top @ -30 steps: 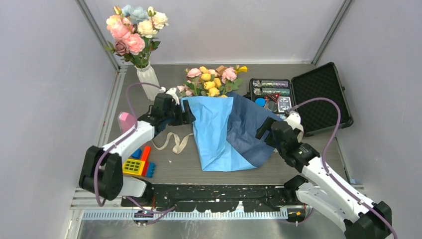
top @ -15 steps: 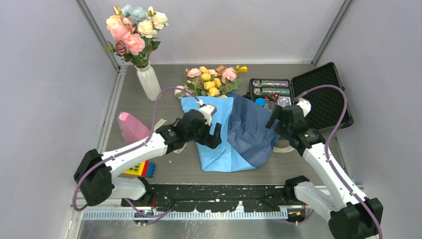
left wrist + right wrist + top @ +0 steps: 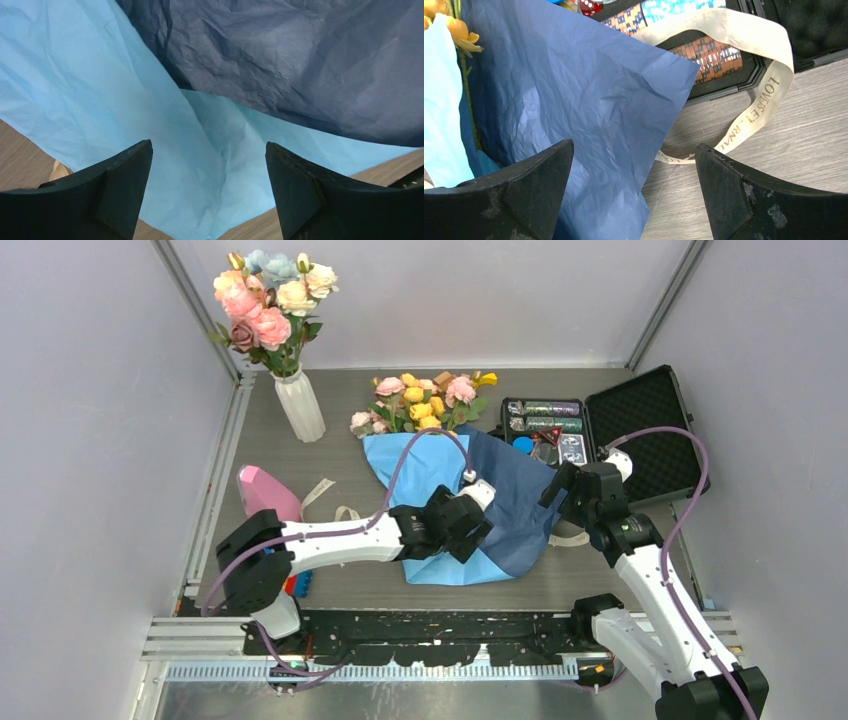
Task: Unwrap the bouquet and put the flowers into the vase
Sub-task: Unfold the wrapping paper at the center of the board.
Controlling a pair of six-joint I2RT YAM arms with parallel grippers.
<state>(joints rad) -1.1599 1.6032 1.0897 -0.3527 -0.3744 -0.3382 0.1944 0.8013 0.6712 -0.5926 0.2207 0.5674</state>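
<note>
Sweeping away from the wrap's corner nearest the vase, the left fingers now hang over the near middle of the bouquet. They stand wider apart than a second ago, with nothing between them. Just ahead of their tips the light blue sheet meets the dark blue fold; whether they touch the paper wrap I cannot tell. The flowers lie well beyond both pairs of tips, heads out at the wrap's far end and stems still in the paper. The vase stands far off to the left.

The right fingers have climbed the wrap's right edge and also stand wide and empty. The dark blue sheet lies under their left tip and the cream ribbon loops ahead of their right tip, across the open case. Both seem to have let go in order to regrip, so the stems still need uncovering.
</note>
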